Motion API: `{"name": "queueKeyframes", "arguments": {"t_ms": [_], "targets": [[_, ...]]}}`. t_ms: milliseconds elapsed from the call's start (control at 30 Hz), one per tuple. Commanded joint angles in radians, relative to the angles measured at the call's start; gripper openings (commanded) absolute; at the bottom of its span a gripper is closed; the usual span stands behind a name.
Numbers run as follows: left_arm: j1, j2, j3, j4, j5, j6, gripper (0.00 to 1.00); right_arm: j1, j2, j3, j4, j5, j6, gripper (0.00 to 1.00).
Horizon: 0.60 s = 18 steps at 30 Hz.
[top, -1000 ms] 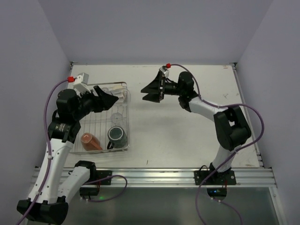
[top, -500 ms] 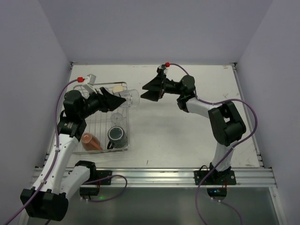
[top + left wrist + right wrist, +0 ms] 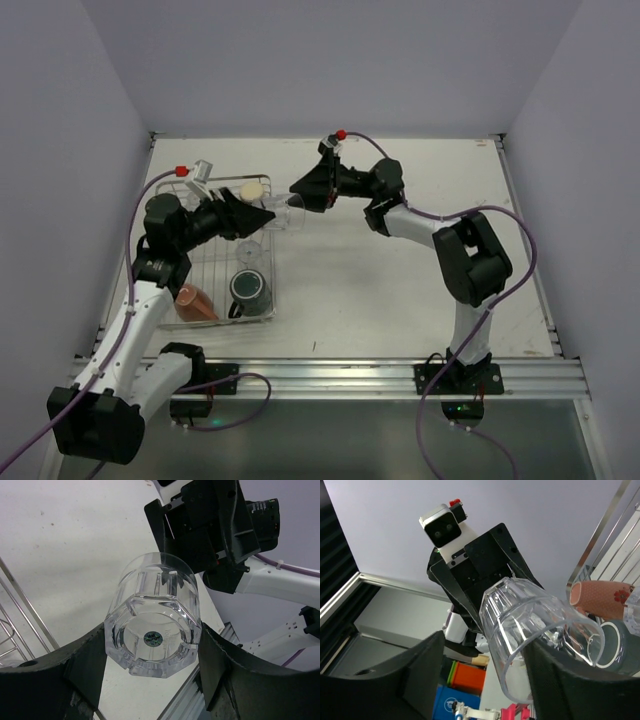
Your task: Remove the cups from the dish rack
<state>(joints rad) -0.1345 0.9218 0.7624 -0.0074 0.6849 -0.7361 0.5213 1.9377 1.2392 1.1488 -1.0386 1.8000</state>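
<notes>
My left gripper (image 3: 262,213) is shut on a clear faceted glass (image 3: 283,211), held on its side in the air over the right edge of the silver wire dish rack (image 3: 273,262). In the left wrist view the glass's base (image 3: 152,637) sits between my fingers. My right gripper (image 3: 299,196) is open, its jaws on either side of the glass's mouth (image 3: 540,630), with a gap showing on one side. In the rack lie an orange-red cup (image 3: 193,302), a dark handled mug (image 3: 249,290), another clear glass (image 3: 249,251) and a beige-brown cup (image 3: 253,189).
The white table (image 3: 400,290) stretches right of the rack. The rack's wires (image 3: 22,607) show at the left edge of the left wrist view. The metal rail (image 3: 330,375) runs along the near edge.
My left gripper has carried the clear glass right. My right gripper has moved left until its jaws reach the glass's mouth.
</notes>
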Motion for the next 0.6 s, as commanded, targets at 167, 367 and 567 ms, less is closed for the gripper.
{"name": "queueKeyframes", "arguments": {"t_ms": [167,367,567], "targets": [[-0.031,0.018,-0.008,0.119,0.068,-0.042,0.00,0.019,0.018,0.037,0.077,0.028,0.024,0.21],[-0.031,0.031,0.000,0.129,0.097,-0.042,0.07,0.017,0.006,0.014,0.077,0.046,-0.004,0.00],[-0.030,-0.009,0.047,0.018,0.012,0.039,1.00,-0.023,-0.031,-0.053,0.066,0.048,-0.046,0.00]]}}
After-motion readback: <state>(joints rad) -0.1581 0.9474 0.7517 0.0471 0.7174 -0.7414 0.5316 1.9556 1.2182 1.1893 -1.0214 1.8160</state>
